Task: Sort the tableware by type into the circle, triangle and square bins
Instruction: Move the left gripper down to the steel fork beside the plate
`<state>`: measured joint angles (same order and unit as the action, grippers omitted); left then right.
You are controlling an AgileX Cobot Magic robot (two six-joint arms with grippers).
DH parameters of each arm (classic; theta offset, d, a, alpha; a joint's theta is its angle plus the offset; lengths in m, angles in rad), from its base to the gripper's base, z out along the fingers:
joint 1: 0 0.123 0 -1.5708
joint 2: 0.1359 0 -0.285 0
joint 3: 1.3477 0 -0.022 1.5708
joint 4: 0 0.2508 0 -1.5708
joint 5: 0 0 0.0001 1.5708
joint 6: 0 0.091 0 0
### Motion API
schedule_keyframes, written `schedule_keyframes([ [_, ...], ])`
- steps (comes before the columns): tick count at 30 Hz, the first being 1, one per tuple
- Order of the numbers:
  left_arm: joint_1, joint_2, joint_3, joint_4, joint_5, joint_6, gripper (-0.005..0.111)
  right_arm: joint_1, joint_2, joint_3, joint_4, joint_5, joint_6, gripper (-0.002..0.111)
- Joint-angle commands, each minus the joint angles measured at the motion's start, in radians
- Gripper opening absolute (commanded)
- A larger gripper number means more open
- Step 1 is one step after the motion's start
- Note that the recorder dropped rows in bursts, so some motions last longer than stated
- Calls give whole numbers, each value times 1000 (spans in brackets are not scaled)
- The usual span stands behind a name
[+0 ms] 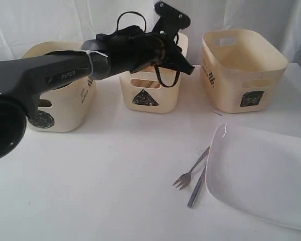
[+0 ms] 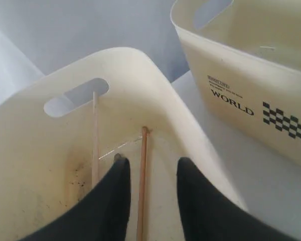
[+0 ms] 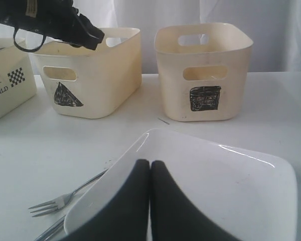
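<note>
A white table (image 1: 115, 181) is shown with the tableware and three cream bins. The left arm (image 1: 50, 75) is stretched from the near left edge across to the middle bin. A large white rounded-square plate (image 1: 261, 175) is laid flat at the near right of the table. Along the back a circle bin (image 1: 65, 108), a triangle bin (image 1: 150, 98) and a square bin (image 1: 241, 70) are set in a row from left to right, the first partly hidden behind the arm.

The left gripper (image 2: 151, 163) is held over the triangle bin with its fingers spread – nothing is pinched. The right gripper (image 3: 150, 163) is seen in front of the plate's near rim, its fingers pressed together on nothing.

A metal fork (image 1: 190, 170) is laid just left of the plate, tines toward the near edge. A second metal utensil (image 1: 196, 188) is laid beside it against the plate's rim; its kind cannot be made out. Two wooden chopsticks (image 2: 142, 186) are lodged inside the triangle bin – one is lined up between the spread fingers, the other leaned against the bin's far wall at its handle slot.
</note>
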<state>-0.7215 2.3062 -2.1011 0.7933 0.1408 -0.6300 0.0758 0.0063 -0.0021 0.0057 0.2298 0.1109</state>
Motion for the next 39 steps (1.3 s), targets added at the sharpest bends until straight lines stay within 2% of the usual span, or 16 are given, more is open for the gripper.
schedule_keyframes([
  [1, -35, -47, -5, -16, 34, 6, 37, -6, -6, 2, 1, -7, -3, 0],
  [7, -79, -79, -5, -38, 80, 81, 37, -6, -6, 2, 1, -7, -3, 0],
  [12, -108, -90, -5, -118, 151, 145, 37, -6, -6, 2, 1, -9, -3, 0],
  [14, -125, -95, -5, -183, 170, 245, 32, -6, -6, 2, 1, -9, -3, 0],
  [19, -165, -107, -5, -491, 259, 574, 8, -6, -6, 2, 1, -9, -3, 0],
  [23, -179, -117, -5, -696, 386, 704, 7, -6, -6, 2, 1, -9, -3, 0],
  [28, -189, -136, -5, -759, 555, 717, 10, -6, -6, 2, 1, -9, -3, 0],
  [39, -189, -177, -5, -822, 773, 709, 10, -6, -6, 2, 1, -9, -3, 0],
])
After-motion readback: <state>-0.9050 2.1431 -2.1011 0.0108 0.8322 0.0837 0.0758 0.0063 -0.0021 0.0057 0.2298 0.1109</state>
